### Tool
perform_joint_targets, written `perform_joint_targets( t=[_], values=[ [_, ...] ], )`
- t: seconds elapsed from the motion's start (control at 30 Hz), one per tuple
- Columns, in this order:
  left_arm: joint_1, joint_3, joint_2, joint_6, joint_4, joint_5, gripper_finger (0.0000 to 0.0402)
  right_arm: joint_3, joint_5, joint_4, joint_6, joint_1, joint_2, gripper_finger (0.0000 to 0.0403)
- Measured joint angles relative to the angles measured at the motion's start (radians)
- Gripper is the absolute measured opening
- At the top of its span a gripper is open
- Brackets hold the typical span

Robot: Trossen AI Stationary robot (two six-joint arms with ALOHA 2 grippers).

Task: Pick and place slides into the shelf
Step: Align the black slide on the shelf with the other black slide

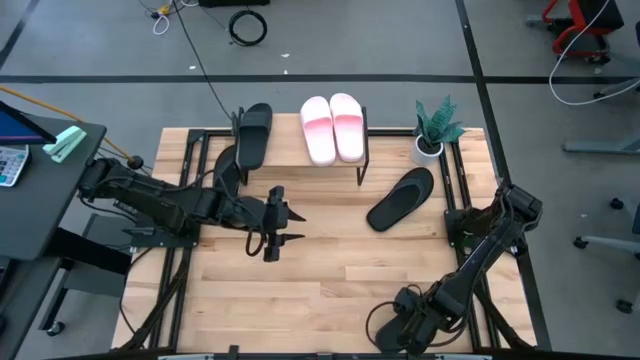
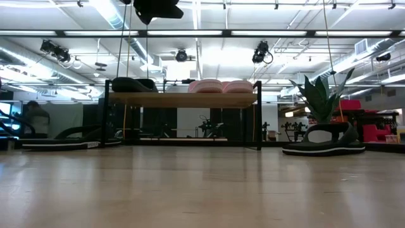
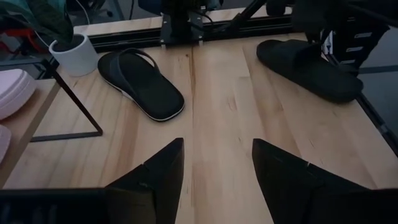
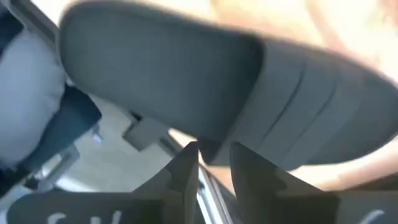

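At the near edge of the big light wooden tabletop, the right gripper is sitting low over a black slip-on slide at the table's near right edge; its two dark fingers are standing a narrow gap apart right against that slide's dark edge, though whether they are actually pinching it cannot be told. Farther in, left of the table's middle, the left gripper is hovering above bare wood with its fingers partly open and nothing between them. Beyond it, to the right, a black flat slide is lying at an angle on the tabletop, just in front of a small white pot holding a green spiky plant at the far right. At the far edge, the low shelf with a light wooden plank top and thin black metal legs is standing, carrying a pair of pale pink slides side by side toward its right end and a black slide toward its left end. Another black slide is lying on the tabletop by the shelf's left legs, as the low view is showing.
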State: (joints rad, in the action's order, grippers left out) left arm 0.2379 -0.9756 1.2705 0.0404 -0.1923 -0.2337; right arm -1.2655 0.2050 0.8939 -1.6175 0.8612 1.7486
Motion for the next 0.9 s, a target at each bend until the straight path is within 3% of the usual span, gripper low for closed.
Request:
perform_joint_targets(
  t=[0.63, 0.9],
  values=[
    [0.0, 0.0, 0.0, -0.001, -0.008, 0.0, 0.0197, 0.01, -0.087, 0.047, 0.044, -0.018, -0.01, 0.0187],
    [0.0, 0.001, 0.0, -0.001, -0.008, 0.0, 0.0192, 0.059, -0.09, 0.143, 0.033, -0.014, -0.009, 0.0193]
  ],
)
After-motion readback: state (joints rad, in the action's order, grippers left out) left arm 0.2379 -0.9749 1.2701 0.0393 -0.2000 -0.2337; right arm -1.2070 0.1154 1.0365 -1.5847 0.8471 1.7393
